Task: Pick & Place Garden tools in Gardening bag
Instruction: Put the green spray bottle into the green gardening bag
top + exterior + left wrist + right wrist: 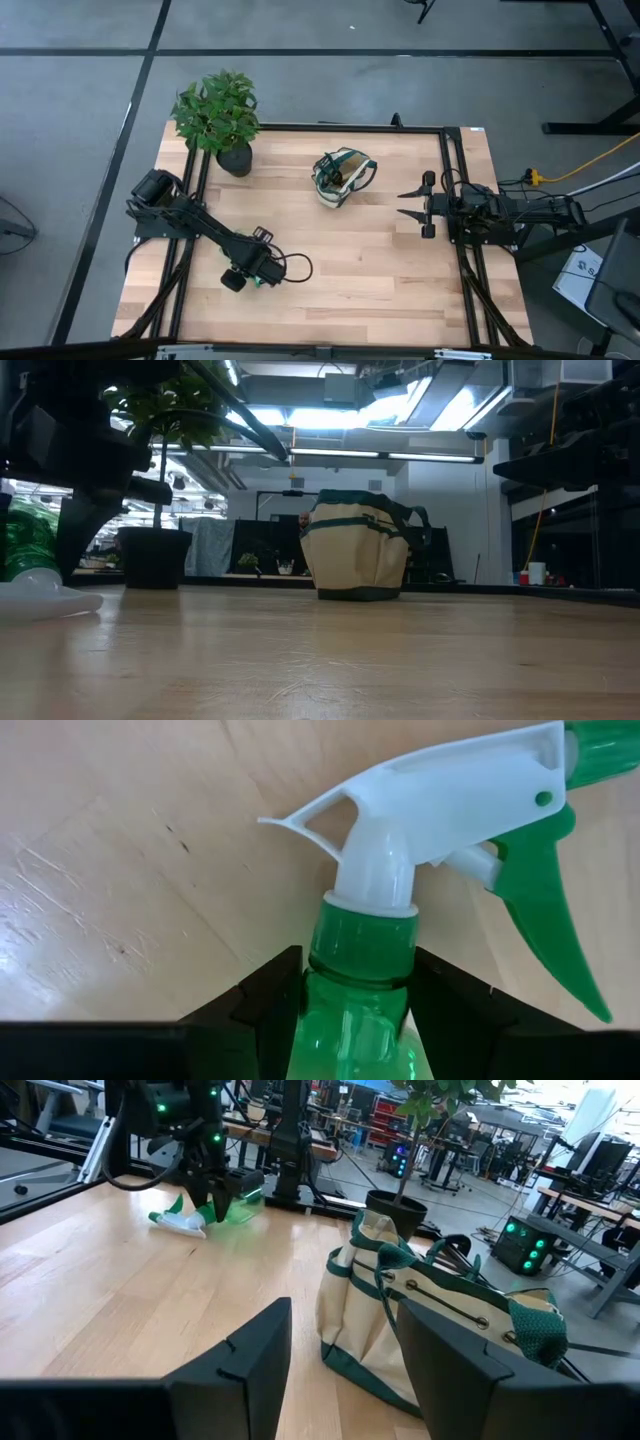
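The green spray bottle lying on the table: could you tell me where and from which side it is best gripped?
Grip the spray bottle at its neck, just below the white trigger head, coming down from above. It lies on its side, and the narrow neck fits between the fingers while the head's flare should stop slipping. The left end effector already straddles that spot.

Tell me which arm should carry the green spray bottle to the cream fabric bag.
Left. The left gripper is already shut on the green plastic spray bottle lying on the wooden table. The right gripper waits open near the cream and green fabric bag, holding nothing.
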Robot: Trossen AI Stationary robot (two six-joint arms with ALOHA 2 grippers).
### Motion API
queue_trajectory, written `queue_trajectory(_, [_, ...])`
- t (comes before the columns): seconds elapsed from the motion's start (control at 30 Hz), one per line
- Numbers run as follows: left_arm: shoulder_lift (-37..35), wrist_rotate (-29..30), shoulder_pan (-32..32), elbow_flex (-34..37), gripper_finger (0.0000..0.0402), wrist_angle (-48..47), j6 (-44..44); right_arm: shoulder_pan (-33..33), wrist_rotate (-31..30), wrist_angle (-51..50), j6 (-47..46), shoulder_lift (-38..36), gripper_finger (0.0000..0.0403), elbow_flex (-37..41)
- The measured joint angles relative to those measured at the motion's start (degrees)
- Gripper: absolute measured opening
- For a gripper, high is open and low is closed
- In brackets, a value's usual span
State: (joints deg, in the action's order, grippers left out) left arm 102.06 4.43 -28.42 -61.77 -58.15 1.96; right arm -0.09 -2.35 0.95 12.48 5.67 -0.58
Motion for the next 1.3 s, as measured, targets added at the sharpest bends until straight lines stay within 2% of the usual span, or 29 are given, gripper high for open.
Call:
queue_trajectory(0.33, [-0.5, 3.5, 1.0, 3.3, 0.015, 5.5, 1.4, 0.0, 0.0, 0.0, 0.0, 0.0, 0.0185, 0.0])
queue_trajectory(0.6, [-7.4, 10.8, 4.8, 3.7, 0.015, 7.2, 5.7, 0.0, 0.0, 0.0, 0.0, 0.0, 0.0185, 0.0])
queue_trajectory(0.9, [-16.0, 17.1, 10.2, 3.6, 0.015, 23.8, 2.6, 0.0, 0.0, 0.0, 0.0, 0.0, 0.0185, 0.0])
queue_trajectory(1.1, [-17.0, 13.6, 15.1, 3.6, 0.015, 39.0, -4.2, 0.0, 0.0, 0.0, 0.0, 0.0, 0.0185, 0.0])
queue_trajectory(1.3, [-17.0, 4.9, 18.9, 3.6, 0.015, 54.4, -9.1, 0.0, 0.0, 0.0, 0.0, 0.0, 0.0186, 0.0])
